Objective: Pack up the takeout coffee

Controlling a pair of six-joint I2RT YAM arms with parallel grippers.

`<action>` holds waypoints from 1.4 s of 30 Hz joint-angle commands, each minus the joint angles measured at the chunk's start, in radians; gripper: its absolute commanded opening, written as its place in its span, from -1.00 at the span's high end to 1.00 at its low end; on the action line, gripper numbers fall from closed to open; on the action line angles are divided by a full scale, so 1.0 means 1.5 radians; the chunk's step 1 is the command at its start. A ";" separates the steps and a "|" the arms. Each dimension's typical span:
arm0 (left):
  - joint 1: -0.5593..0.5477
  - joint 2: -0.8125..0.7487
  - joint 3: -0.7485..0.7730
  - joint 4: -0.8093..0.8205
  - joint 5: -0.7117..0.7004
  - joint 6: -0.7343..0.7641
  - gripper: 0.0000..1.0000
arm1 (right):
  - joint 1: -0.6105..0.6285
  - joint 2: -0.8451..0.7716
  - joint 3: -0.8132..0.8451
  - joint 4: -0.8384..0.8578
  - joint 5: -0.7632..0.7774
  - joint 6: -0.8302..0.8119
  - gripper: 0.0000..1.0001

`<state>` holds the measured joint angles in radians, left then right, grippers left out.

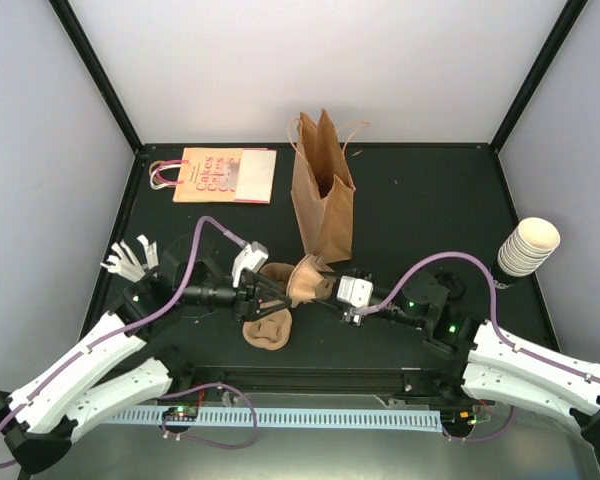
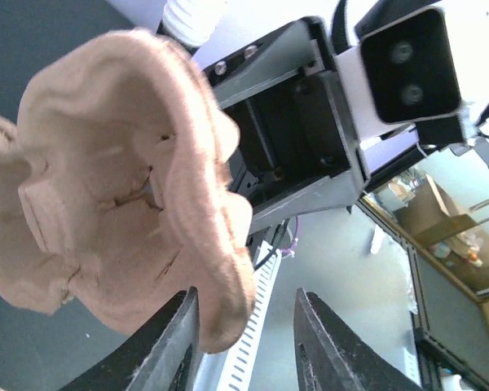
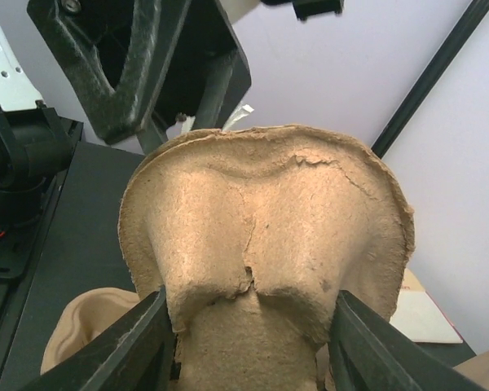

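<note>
Progress looks early: takeout coffee not found in any view. No lidded cup shows on the bench (image 1: pixel 410 200), neither grip has one, and the inside of the brown paper bag (image 1: pixel 323 195) is too dark to read. Both arms are on a pulp tray (image 3: pixel 261 220) held in the air between them. Right end effector (image 3: pixel 251 301) is clamped on the tray's narrow part, fingers touching both sides. Left end effector (image 2: pixel 246 297) has the tray's rim between its jaws but is not closed on it; a gap shows on one side. Second pulp tray (image 1: pixel 268 332) lies on the bench just on the base side of both end effectors. Left to do, as judged: settle the tray, find the cup, load it, bag it. Room: the bag stands upright, mouth open, close beyond the end effectors, so a forward swing could tip it. Cup stack (image 1: pixel 528 245) sits well out past the right end effector, flat printed bag (image 1: pixel 225 175) well beyond the left one, with open bench around both.
</note>
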<state>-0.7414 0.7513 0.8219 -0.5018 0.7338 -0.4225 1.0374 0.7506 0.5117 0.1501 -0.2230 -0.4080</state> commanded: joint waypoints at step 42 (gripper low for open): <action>-0.017 -0.029 0.032 -0.028 -0.093 0.115 0.97 | 0.002 -0.008 0.062 -0.097 -0.033 0.014 -1.00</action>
<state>-0.7616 0.7071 0.7979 -0.5377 0.6384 -0.2455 1.0370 0.7452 0.5247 0.1051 -0.2466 -0.3954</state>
